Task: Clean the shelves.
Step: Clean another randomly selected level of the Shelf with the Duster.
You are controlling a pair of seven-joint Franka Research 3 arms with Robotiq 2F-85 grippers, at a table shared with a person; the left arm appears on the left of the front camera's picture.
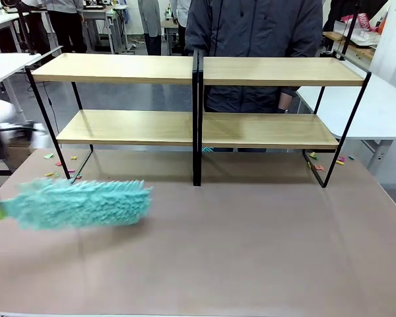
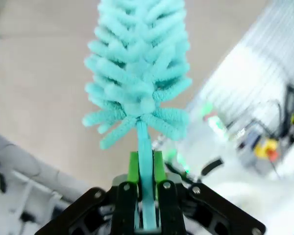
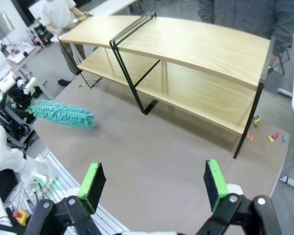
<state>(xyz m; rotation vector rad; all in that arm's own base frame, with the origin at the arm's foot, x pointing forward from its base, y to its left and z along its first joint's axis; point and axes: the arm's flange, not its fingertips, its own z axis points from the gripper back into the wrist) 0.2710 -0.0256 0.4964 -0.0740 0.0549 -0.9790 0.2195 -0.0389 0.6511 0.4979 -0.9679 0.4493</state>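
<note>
Left gripper (image 2: 146, 171) jaws pinching fluffy turquoise duster (image 1: 79, 203) by its handle, low over brown bench (image 1: 251, 251) near left edge, right gripper (image 3: 154, 183) jaws spread above open bench, two-tier light wooden shelves on black frame (image 1: 198, 129) at far side, person (image 1: 254, 33) behind.

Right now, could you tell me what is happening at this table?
The left gripper is shut on the handle of a teal fluffy duster, holding it low over the brown table, in front of the shelves. The right gripper hangs open above the table. The wooden boards are bare. A person in a dark jacket stands behind the rack.
</note>
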